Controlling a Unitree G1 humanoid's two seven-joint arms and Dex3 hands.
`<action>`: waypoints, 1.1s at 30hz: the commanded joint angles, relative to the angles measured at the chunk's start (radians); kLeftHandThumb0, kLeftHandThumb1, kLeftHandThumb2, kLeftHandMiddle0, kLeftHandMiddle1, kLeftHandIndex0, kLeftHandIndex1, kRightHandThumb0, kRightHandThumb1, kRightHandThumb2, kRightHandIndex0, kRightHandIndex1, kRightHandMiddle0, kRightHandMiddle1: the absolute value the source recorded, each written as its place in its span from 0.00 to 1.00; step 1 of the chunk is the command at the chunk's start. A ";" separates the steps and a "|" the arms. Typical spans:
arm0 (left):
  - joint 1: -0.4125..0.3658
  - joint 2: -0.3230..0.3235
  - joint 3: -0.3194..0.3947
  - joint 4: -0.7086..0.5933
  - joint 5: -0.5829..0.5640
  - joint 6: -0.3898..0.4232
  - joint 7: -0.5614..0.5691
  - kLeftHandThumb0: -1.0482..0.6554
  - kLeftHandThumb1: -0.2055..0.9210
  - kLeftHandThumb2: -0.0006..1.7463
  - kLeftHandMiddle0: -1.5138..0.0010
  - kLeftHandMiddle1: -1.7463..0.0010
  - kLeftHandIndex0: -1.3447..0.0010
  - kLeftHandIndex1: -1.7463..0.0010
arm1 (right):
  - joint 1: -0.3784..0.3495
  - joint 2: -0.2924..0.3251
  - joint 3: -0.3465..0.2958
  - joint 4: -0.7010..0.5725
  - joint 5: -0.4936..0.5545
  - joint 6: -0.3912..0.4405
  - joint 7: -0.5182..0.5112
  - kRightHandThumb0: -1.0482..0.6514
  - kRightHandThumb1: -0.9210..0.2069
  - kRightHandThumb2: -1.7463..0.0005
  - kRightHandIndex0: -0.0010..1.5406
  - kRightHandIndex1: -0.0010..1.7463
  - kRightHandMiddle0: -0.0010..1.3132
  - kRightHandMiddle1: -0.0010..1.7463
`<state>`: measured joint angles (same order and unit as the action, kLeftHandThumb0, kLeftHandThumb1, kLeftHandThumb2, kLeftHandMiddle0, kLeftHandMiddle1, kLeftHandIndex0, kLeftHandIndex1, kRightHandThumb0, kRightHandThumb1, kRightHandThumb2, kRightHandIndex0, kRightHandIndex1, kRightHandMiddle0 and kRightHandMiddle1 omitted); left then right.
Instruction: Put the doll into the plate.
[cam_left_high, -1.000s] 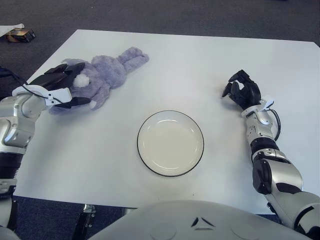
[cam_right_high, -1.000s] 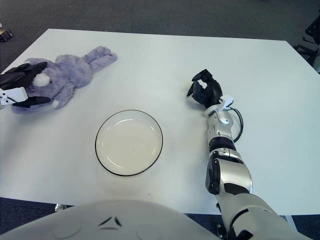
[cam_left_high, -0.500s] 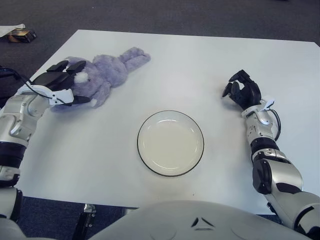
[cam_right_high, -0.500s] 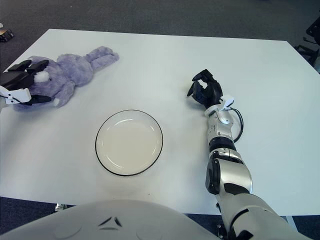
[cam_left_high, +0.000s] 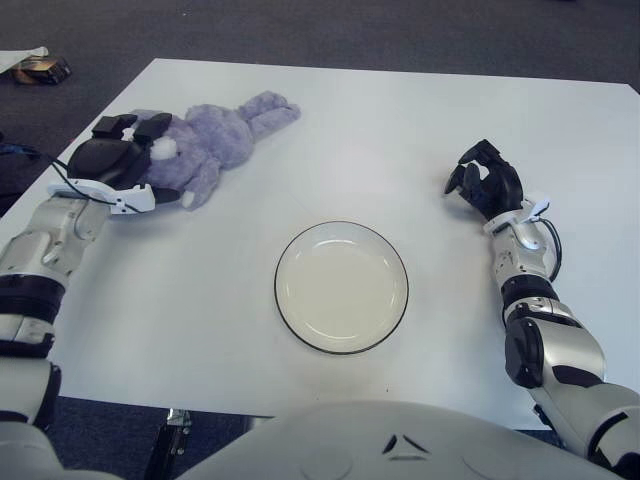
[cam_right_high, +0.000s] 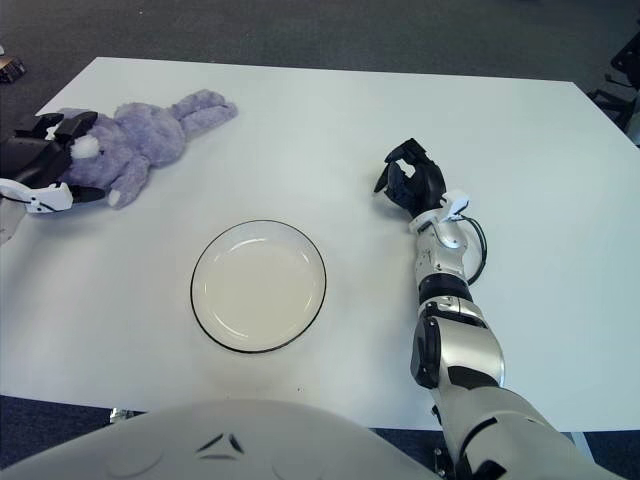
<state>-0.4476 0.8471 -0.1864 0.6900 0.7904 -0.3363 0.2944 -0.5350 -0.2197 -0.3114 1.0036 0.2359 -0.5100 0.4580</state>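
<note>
Grasp step in hand: my left hand (cam_left_high: 118, 160) sits over the lower end of the lilac plush rabbit doll (cam_left_high: 210, 142) at the table's far left, fingers draped on it; whether they clamp it I cannot tell. Right hand (cam_left_high: 485, 183) shows right of the white dark-rimmed plate (cam_left_high: 341, 286), fingers curled, holding nothing. Next I judge: secure grip, lift, carry right to the plate.

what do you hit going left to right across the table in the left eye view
left hand at the rear end of the purple doll → plate → right hand, fingers curled and holding nothing.

Fuzzy plush doll (cam_left_high: 215, 142); glossy plate (cam_left_high: 341, 286)
</note>
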 joint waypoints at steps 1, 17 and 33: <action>-0.056 -0.047 -0.054 0.138 0.032 -0.012 0.083 0.23 0.50 0.55 0.93 0.05 1.00 0.20 | 0.093 0.052 0.002 0.060 0.011 0.049 -0.004 0.38 0.27 0.46 0.52 0.91 0.29 1.00; -0.166 -0.104 -0.177 0.420 0.031 -0.125 0.336 0.62 0.28 0.86 0.50 0.06 0.57 0.00 | 0.089 0.048 0.007 0.059 0.012 0.053 -0.006 0.38 0.27 0.46 0.52 0.92 0.29 1.00; -0.244 -0.150 -0.268 0.431 0.038 -0.114 0.400 0.62 0.14 0.98 0.43 0.03 0.49 0.00 | 0.091 0.048 0.006 0.055 0.017 0.059 0.002 0.38 0.27 0.46 0.52 0.91 0.29 1.00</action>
<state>-0.6988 0.7236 -0.4225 1.1192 0.8010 -0.4465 0.6925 -0.5355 -0.2205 -0.3109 1.0022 0.2455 -0.5034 0.4616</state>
